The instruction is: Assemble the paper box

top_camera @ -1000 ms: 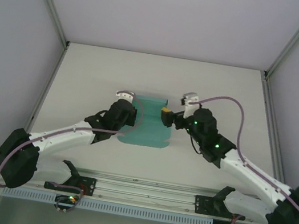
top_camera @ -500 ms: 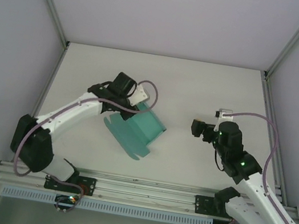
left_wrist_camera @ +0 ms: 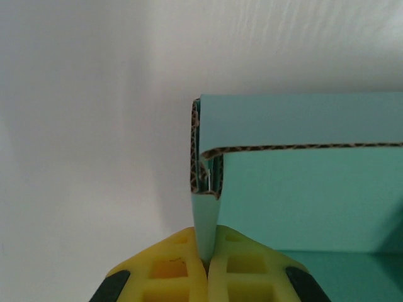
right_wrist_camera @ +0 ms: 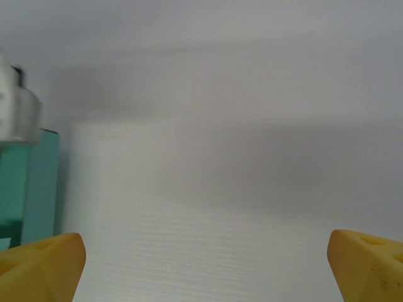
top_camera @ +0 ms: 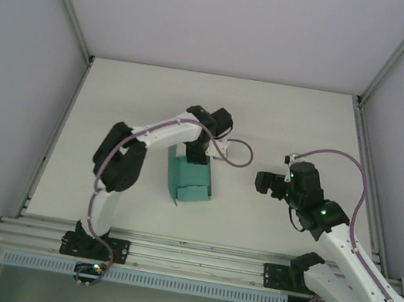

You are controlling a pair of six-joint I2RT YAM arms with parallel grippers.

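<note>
The teal-green paper box (top_camera: pixel 190 179) stands partly folded at mid table, below the left arm's wrist. My left gripper (top_camera: pixel 196 155) is at its far edge. In the left wrist view its yellow fingers (left_wrist_camera: pixel 167 270) are shut on a thin wall of the paper box (left_wrist_camera: pixel 302 207), whose corrugated edges show just above the pads. My right gripper (top_camera: pixel 261 180) hovers to the right of the box, apart from it, open. Its yellow fingertips (right_wrist_camera: pixel 41 264) sit wide at the frame corners with bare table between them. A strip of the paper box (right_wrist_camera: pixel 28 182) shows at the left edge there.
The white table (top_camera: pixel 292 128) is walled by grey panels on three sides. A metal rail (top_camera: pixel 190 262) with the arm bases runs along the near edge. A purple cable (top_camera: pixel 236 155) loops off the left wrist beside the box.
The left arm swung right and turned the box, which went from a loose tilted sheet to a more upright folded form. The right gripper has moved down and to the right, and is now nearly still.
</note>
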